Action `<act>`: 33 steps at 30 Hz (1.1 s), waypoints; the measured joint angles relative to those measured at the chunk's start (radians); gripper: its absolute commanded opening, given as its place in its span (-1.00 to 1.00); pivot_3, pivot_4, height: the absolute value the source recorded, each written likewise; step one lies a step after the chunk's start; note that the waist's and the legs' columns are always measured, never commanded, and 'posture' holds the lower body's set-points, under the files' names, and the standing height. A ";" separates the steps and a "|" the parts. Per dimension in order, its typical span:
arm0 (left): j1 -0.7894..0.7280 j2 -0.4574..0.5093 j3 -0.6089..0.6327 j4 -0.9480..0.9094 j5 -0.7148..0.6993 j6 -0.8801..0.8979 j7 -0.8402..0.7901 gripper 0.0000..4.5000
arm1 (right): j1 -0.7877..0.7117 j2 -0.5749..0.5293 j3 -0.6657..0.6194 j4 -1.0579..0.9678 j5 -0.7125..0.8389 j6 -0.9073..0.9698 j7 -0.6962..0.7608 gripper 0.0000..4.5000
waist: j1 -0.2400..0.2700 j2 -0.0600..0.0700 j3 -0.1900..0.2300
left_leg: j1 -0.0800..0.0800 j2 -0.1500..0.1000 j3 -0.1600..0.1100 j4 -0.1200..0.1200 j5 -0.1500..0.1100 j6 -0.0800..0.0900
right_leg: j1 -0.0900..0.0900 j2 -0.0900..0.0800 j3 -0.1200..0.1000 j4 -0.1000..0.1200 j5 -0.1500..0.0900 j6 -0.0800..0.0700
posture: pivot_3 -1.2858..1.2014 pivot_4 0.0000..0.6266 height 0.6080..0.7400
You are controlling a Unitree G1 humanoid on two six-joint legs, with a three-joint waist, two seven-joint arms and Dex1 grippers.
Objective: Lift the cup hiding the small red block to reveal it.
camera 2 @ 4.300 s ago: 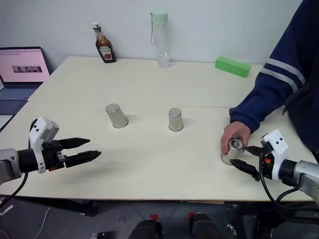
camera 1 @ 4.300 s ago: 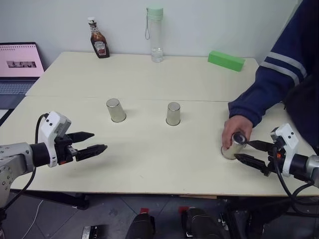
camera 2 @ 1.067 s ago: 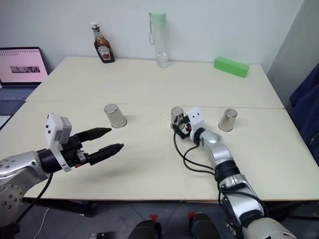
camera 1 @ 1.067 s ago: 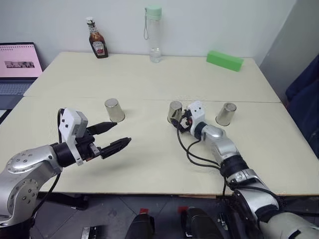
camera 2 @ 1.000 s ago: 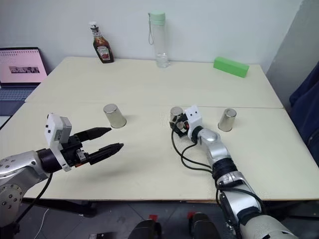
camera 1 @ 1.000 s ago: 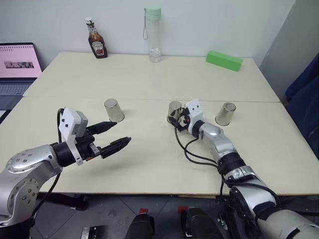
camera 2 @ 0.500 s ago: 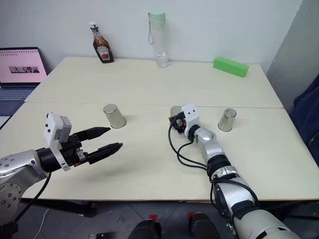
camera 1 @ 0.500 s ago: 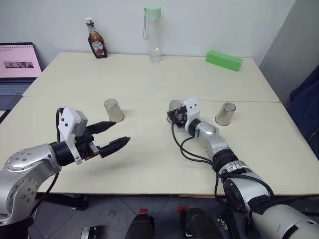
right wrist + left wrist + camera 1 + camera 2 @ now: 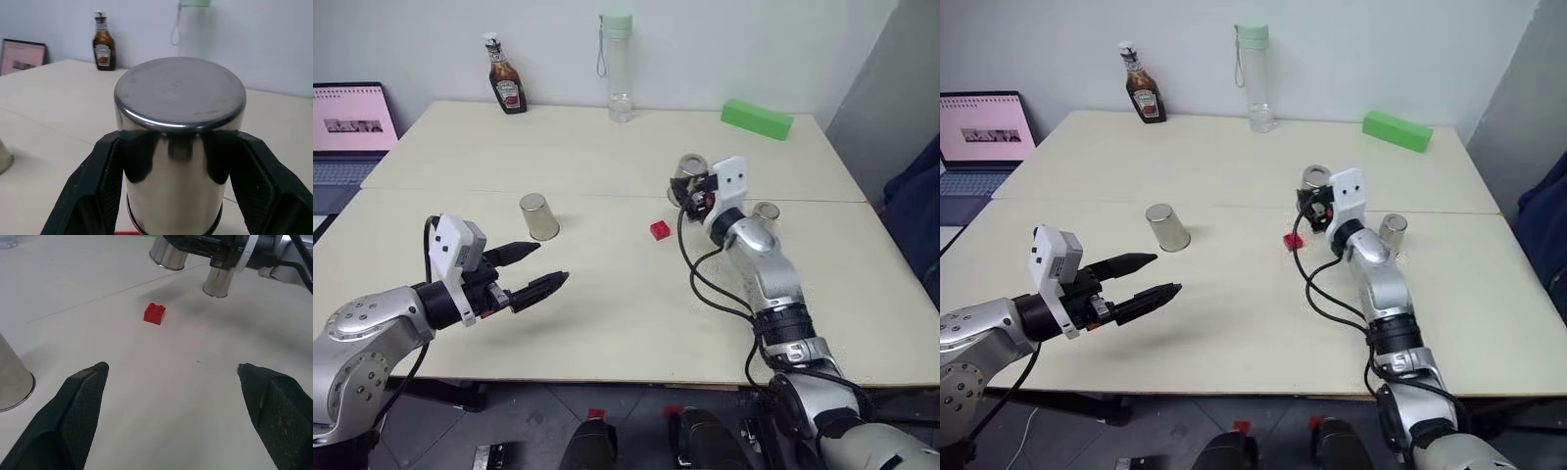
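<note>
My right gripper [image 9: 690, 186] is shut on a silver cup [image 9: 689, 174], held upside down in the air above the table; both fingers clamp its sides in the right wrist view [image 9: 180, 147]. The small red block [image 9: 660, 230] lies bare on the table, below and just left of the raised cup, and also shows as the red block [image 9: 154, 313] in the left wrist view. Another cup [image 9: 539, 216] stands upside down at the left. A third cup [image 9: 766, 212] stands behind my right forearm. My left gripper [image 9: 540, 270] hovers open over the near left of the table.
A ketchup bottle [image 9: 504, 76], a clear water bottle [image 9: 618, 67] and a long green block [image 9: 757, 118] stand along the far edge of the table. A laptop [image 9: 347, 125] sits off the table's left side. A dark blue sleeve [image 9: 913, 196] shows at the right edge.
My right gripper closed on the middle cup and lifted it up and to the right, uncovering the red block. The left arm moved a little.
</note>
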 measured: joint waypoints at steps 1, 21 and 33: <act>-0.001 0.000 -0.003 0.000 0.000 0.000 -0.002 1.00 | 0.012 0.000 0.000 -0.015 0.000 0.024 -0.011 0.20 | 0.000 0.000 0.000 | 0.000 0.000 0.000 0.000 0.000 0.000 | 0.000 0.000 0.000 0.000 0.000 0.000 | 0.03 -0.52 1.00; -0.032 0.015 -0.037 0.025 0.003 -0.004 -0.011 1.00 | 0.032 0.031 -0.035 0.154 -0.002 0.127 -0.093 0.97 | -0.011 0.000 0.000 | 0.000 0.001 0.001 -0.001 0.000 0.000 | -0.001 0.002 0.001 0.000 -0.002 0.001 | 0.03 -0.52 1.00; 0.016 0.005 -0.036 0.000 -0.005 -0.004 0.003 1.00 | 0.253 -0.024 0.004 -0.310 0.058 0.343 -0.026 0.99 | -0.009 0.000 0.000 | -0.001 0.001 -0.001 -0.002 0.000 0.000 | -0.001 0.001 0.000 -0.001 -0.004 0.004 | 0.03 -0.52 1.00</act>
